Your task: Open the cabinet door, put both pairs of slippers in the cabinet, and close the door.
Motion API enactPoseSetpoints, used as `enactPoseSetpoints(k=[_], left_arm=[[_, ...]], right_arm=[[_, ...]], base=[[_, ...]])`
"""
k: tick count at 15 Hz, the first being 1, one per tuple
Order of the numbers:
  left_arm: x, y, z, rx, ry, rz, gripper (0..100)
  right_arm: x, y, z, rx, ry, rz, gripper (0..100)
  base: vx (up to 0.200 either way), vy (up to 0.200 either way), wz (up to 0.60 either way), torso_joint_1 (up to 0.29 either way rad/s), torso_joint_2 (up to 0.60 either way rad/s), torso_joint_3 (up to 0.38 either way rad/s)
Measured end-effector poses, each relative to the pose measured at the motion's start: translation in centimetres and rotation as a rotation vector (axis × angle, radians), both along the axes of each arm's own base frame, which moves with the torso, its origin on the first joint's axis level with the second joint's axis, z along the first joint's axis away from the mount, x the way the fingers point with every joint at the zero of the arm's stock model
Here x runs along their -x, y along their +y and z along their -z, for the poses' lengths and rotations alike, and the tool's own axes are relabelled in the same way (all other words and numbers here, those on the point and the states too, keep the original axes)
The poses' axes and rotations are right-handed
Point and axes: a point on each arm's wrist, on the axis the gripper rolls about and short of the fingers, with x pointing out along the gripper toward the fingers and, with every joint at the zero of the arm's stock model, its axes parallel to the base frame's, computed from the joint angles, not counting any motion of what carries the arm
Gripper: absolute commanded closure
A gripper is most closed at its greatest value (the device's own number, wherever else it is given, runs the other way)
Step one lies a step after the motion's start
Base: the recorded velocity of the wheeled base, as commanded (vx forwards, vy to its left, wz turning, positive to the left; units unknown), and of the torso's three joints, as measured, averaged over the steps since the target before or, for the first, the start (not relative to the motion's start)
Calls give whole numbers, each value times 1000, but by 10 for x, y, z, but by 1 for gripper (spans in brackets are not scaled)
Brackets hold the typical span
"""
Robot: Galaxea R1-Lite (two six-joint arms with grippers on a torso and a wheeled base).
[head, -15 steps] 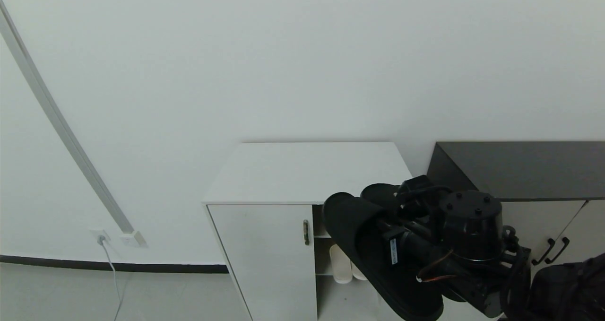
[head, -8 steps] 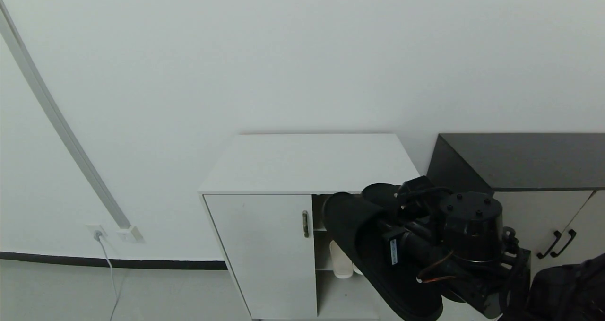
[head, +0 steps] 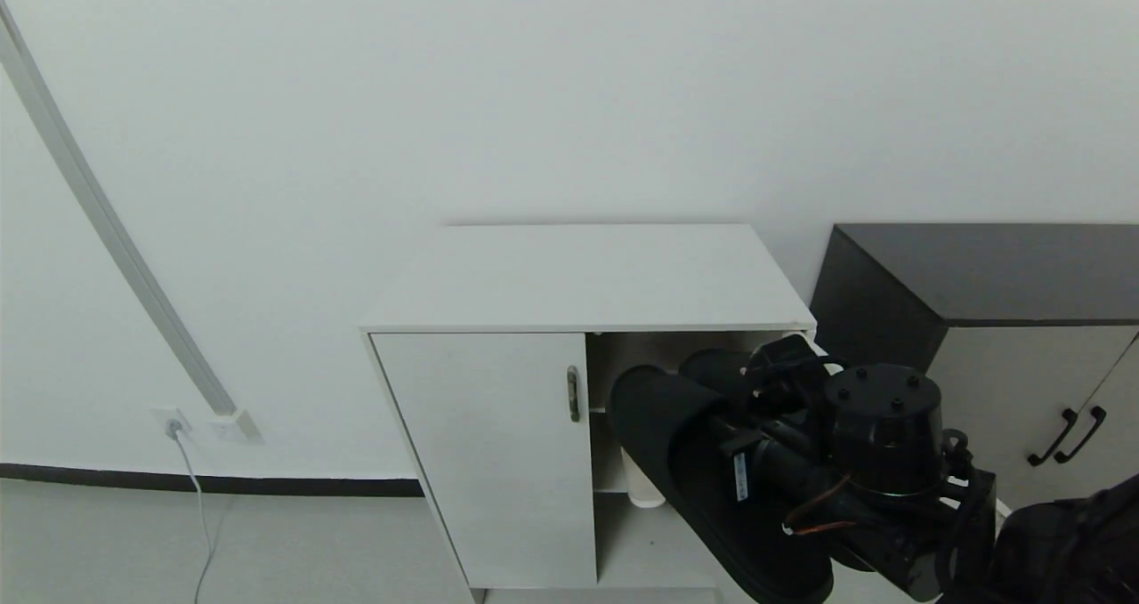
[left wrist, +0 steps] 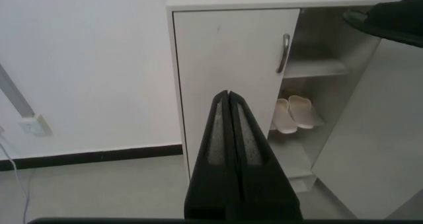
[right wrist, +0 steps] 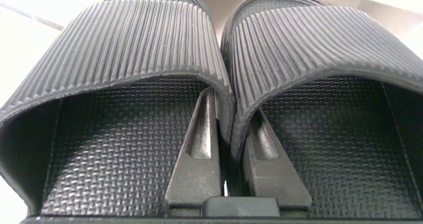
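My right gripper (right wrist: 228, 141) is shut on a pair of black slippers (right wrist: 218, 98), one finger inside each slipper, pinching their inner walls together. In the head view the black slippers (head: 703, 462) hang in front of the white cabinet's (head: 578, 275) open right half. The cabinet's left door (head: 498, 453) is closed, with a metal handle (head: 573, 393). A pair of white slippers (left wrist: 293, 113) lies on the cabinet's middle shelf. My left gripper (left wrist: 229, 98) is shut and holds nothing, facing the closed left door from a distance.
A dark-topped sideboard (head: 979, 270) with black handles (head: 1068, 435) stands right of the white cabinet. A wall socket with a cable (head: 173, 428) and a slanted cable duct (head: 107, 221) are at the left. Grey floor (head: 222, 542) lies before the cabinet.
The head camera has shifted, so the cabinet sits higher and shows more of its front. My right gripper holds the black slippers in the same grip.
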Motion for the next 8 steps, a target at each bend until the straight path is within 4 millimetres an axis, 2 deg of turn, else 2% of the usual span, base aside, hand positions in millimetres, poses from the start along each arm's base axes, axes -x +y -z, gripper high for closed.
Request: enactPoseSetpoints(k=[8], left_arm=[[0,0,0,0,0,0,100]], right_arm=[[0,1,2,5,4,0,100]], base=[[0,0,0,-207,531,320]])
